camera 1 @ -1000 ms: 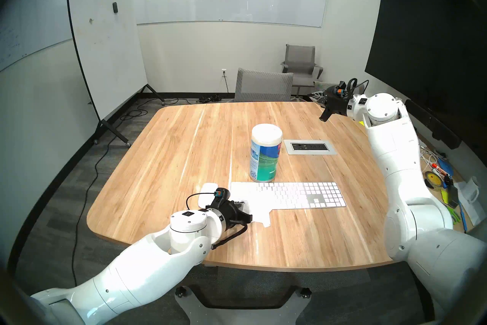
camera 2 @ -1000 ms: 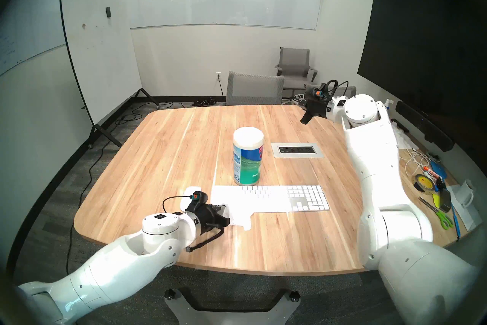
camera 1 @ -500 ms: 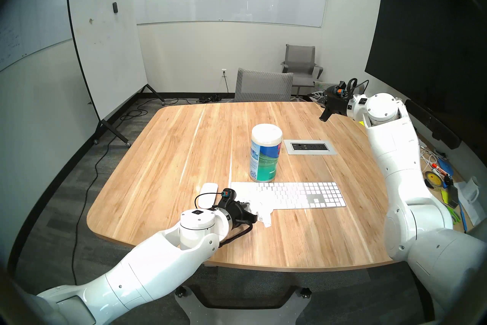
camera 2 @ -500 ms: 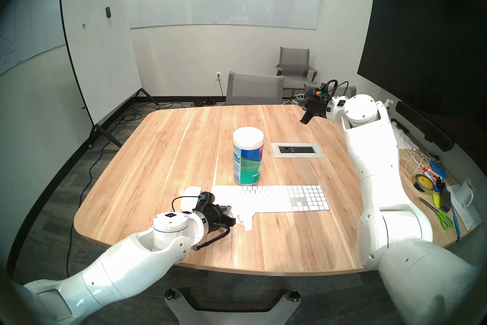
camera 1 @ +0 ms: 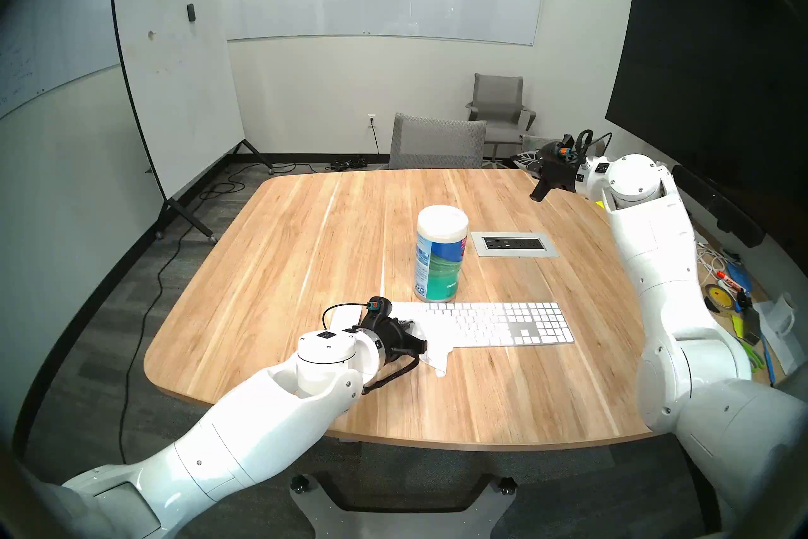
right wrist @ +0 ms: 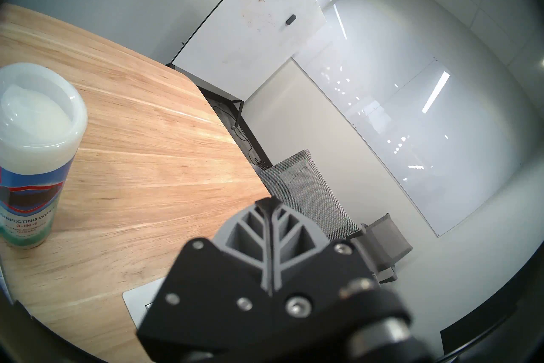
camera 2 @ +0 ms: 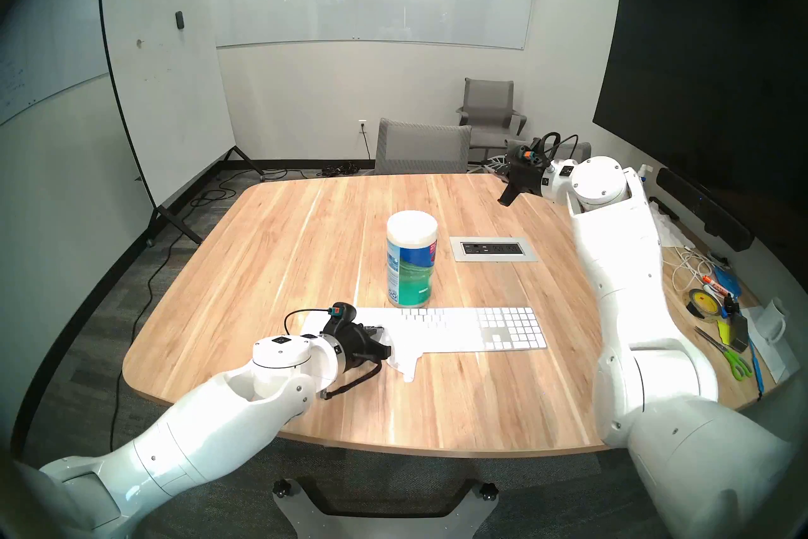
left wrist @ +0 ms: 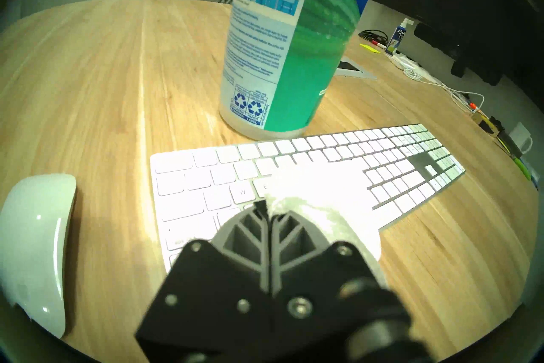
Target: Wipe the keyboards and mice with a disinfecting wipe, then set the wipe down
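Head views show the wooden counter (camera 1: 306,245) carrying everything: the keyboard (camera 1: 511,323) lies along the near middle, the canister (camera 1: 439,253) stands just beyond its far edge, and the mouse (left wrist: 35,247) sits just left of the keyboard, largely hidden behind the left arm from above. The wipe (camera 1: 437,345) is draped over the keyboard's left end, one corner trailing off the near edge onto the wood. The left pincer (left wrist: 266,206) is clenched on a fold of that wipe, tips low over the keys. The right pincer (camera 1: 537,194) hangs clenched and empty above the far right corner.

Risks, as I judge them: dragging the thin sheet could make it bunch and slide out of the grip; pressing too hard could shove the light keyboard toward the canister; and the wrist could nudge the mouse sideways.
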Action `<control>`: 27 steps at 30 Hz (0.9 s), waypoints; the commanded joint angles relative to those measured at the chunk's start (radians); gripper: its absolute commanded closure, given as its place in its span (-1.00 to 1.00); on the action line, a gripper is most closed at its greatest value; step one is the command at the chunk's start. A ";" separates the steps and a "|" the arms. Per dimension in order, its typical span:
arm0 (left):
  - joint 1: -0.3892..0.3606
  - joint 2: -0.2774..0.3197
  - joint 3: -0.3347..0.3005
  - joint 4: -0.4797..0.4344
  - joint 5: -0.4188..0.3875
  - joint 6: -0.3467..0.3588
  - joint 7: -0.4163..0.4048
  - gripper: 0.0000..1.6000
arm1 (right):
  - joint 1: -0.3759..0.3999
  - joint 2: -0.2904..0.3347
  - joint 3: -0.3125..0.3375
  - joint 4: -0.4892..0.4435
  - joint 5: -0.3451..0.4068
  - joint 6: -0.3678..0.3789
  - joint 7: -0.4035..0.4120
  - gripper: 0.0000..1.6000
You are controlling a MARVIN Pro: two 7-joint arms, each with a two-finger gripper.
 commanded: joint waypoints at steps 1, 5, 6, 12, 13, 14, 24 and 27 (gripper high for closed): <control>-0.059 -0.058 0.021 0.041 0.012 0.002 -0.013 1.00 | 0.027 -0.003 0.003 -0.018 0.003 0.002 -0.002 1.00; -0.078 -0.080 0.033 0.078 0.017 0.000 -0.021 1.00 | 0.027 -0.003 0.003 -0.018 0.003 0.002 -0.002 1.00; -0.088 -0.089 0.037 0.094 0.020 -0.002 -0.027 1.00 | 0.027 -0.003 0.003 -0.018 0.003 0.002 -0.002 1.00; -0.117 -0.113 0.044 0.125 0.026 -0.003 -0.039 1.00 | 0.027 -0.003 0.003 -0.018 0.003 0.002 -0.002 1.00; -0.117 -0.113 0.044 0.125 0.026 -0.003 -0.039 1.00 | 0.027 -0.003 0.003 -0.018 0.003 0.002 -0.002 1.00; -0.121 -0.116 0.046 0.130 0.027 -0.003 -0.041 1.00 | 0.027 -0.003 0.003 -0.018 0.003 0.002 -0.002 1.00; -0.175 -0.181 0.077 0.218 0.040 -0.001 -0.062 1.00 | 0.027 -0.003 0.003 -0.017 0.003 0.002 -0.002 1.00; -0.197 -0.204 0.085 0.247 0.043 0.002 -0.069 1.00 | 0.027 -0.003 0.003 -0.017 0.003 0.002 -0.002 1.00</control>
